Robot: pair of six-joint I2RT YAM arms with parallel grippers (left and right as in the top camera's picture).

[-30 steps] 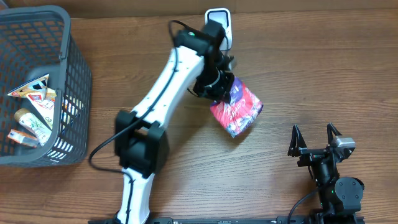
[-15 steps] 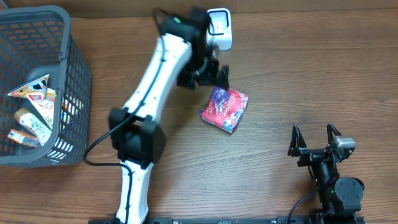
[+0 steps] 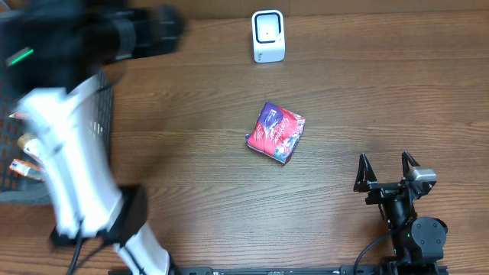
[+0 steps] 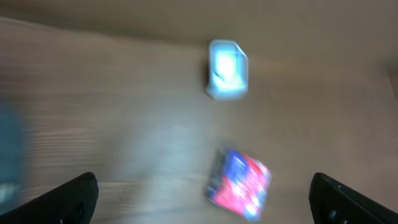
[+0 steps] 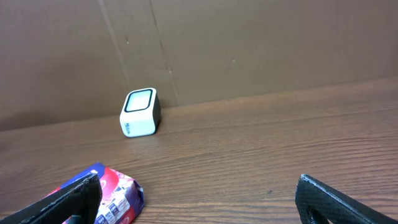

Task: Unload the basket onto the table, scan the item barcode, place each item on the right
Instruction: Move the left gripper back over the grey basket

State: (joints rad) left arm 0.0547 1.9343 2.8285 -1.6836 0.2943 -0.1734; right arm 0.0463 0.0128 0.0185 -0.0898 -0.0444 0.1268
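**Packet lies loose on the desk, both grippers released**

The wooden desk (image 3: 382,99) fills the overhead view. Across its left side stands the left arm (image 3: 69,153), white with dark joints, so heavily blurred that its outline cannot be followed. Its upper end reaches over the far-left corner. Partly hidden under that arm is a dark mesh basket (image 3: 23,192) at the left edge, with a few small packs (image 3: 23,141) showing inside; their labels cannot be read.

The right arm (image 3: 412,229) sits at the near right corner, well apart from everything else. The right gripper (image 3: 384,159) points toward the far edge with its two fingers spread and nothing between them.

The left gripper (image 4: 203,186) is also released. In its wrist view the two fingers (image 4: 74,199) stand wide at the bottom corners of the frame and hold nothing, and the desk, though blurred, can be seen between them.

The packet (image 3: 276,133), red and purple with white print, lies flat near the middle of the desk, turned at an angle to the desk edge. Neither gripper touches it. No barcode can be made out on its upper face.

The scanner (image 3: 268,36), a small white block with a dark-rimmed window, stands at the far edge, beyond the packet and apart from it. The right wrist view shows it upright before a brown wall (image 5: 249,50).
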